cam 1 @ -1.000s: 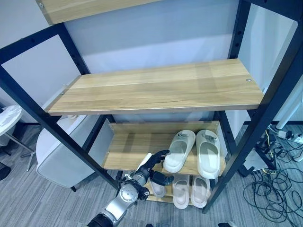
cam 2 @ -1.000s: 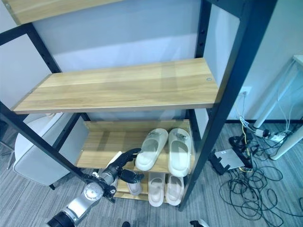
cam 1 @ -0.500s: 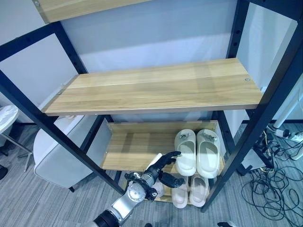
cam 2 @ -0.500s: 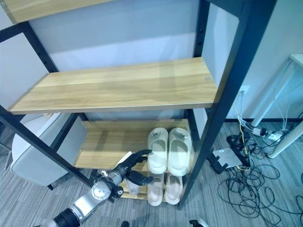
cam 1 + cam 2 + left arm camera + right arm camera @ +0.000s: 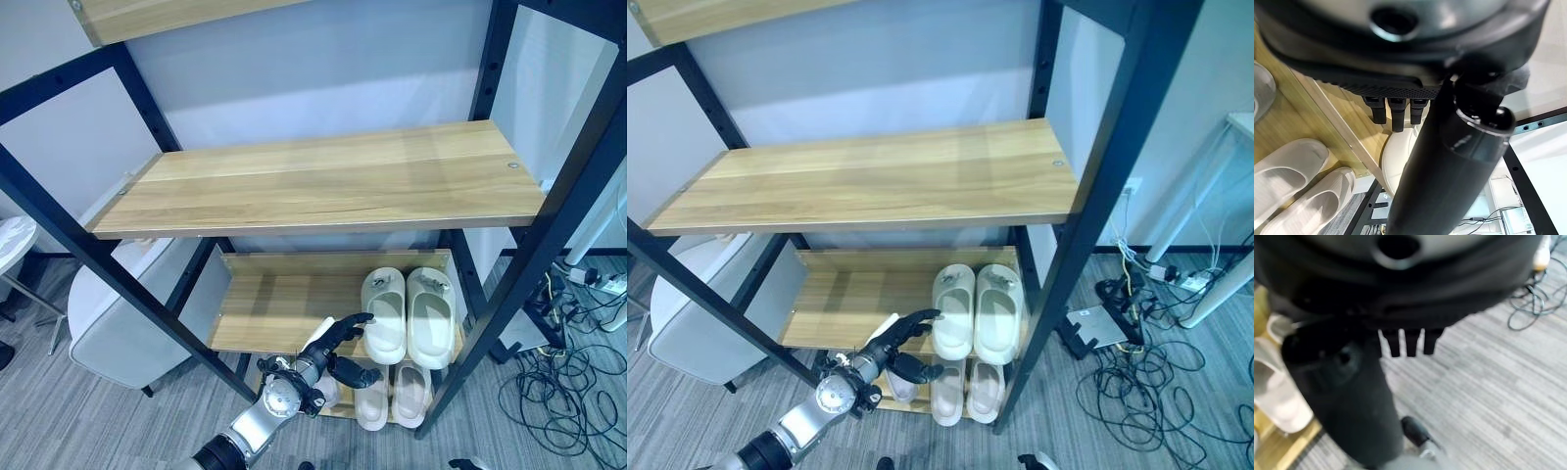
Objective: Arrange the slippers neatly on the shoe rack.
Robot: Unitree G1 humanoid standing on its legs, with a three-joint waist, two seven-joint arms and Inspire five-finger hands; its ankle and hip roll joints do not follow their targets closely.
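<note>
Slippers on the shoe rack [image 5: 323, 181] in two rows: a pale pair on the lower wooden shelf [image 5: 269, 308], left slipper [image 5: 385, 313] and right slipper [image 5: 429, 315] side by side, toes to the back wall, sides just about touching; below them, on the bottom shelf, a second pair [image 5: 392, 395], also side by side. One more pale slipper [image 5: 329, 394] on the bottom shelf, just left of that pair, partly hidden behind the hand. Any print on the slippers too small to make out. Compared with a second ago: left slipper of the upper pair then lying askew, heel angled away from its mate, now straight and parallel beside it; since half a second ago, nothing moved on the shelves. Left robot hand [image 5: 321, 352] at the front edge of the lower wooden shelf, just left of the upper pair, open, with fingers [image 5: 351, 321] stretched out toward the heel of the left slipper, close to it but not clearly touching, thumb spread apart underneath, holding nothing. Same hand in the left wrist view as a short straight row of fingers above the shelf edge, pale slippers past them. Right robot hand [image 5: 1410, 293] over grey carpet floor [image 5: 1498, 396] in its own wrist view, fingers in a straight row, relaxed, empty. Tangle of cables [image 5: 568, 362] on the floor right of the rack.
</note>
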